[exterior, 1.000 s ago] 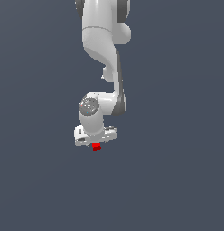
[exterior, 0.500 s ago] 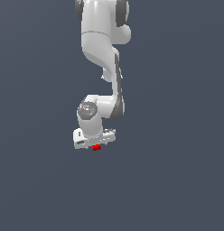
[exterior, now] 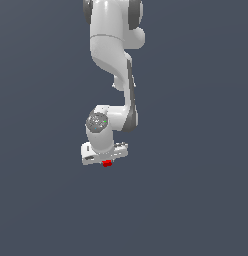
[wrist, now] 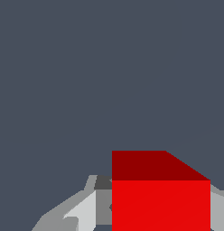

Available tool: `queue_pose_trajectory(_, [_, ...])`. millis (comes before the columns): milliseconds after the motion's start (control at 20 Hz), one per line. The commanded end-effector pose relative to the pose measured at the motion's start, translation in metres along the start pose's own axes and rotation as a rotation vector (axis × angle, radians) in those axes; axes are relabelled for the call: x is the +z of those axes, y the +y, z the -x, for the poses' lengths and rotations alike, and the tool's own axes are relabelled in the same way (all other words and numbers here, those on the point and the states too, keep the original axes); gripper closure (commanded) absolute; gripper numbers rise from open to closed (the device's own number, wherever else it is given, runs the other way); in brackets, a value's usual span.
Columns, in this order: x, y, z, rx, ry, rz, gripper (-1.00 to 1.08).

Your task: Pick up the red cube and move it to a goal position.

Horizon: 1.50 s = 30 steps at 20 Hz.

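Tiny bright red cube [exterior: 107,163], plain-faced and sitting square, tucked right beneath the white gripper [exterior: 106,161] and filling the wrist view's foreground [wrist: 161,198].

The white arm [exterior: 112,55] reaches down from above, bends at its grey-jointed elbow, and carries the end effector [exterior: 106,161] pointing straight downward, its fingers [wrist: 82,210] closed on the red cube [exterior: 107,163]
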State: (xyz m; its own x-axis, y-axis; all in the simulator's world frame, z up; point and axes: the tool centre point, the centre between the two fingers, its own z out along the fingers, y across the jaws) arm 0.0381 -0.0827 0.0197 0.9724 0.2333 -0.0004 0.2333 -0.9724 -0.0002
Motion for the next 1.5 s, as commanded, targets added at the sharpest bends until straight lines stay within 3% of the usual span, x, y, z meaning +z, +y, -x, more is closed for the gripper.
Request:
queue_pose_trajectory(0, [0.0,0.0,0.0,0.0,0.0,0.0,1.08])
queue_pose_trajectory(500, [-0.021,-0.015,0.006,0.0,0.0,0.0,1.08])
queue_pose_trajectory(1450, [-0.126,-0.09,0.031,0.0,0.0,0.001,1.08])
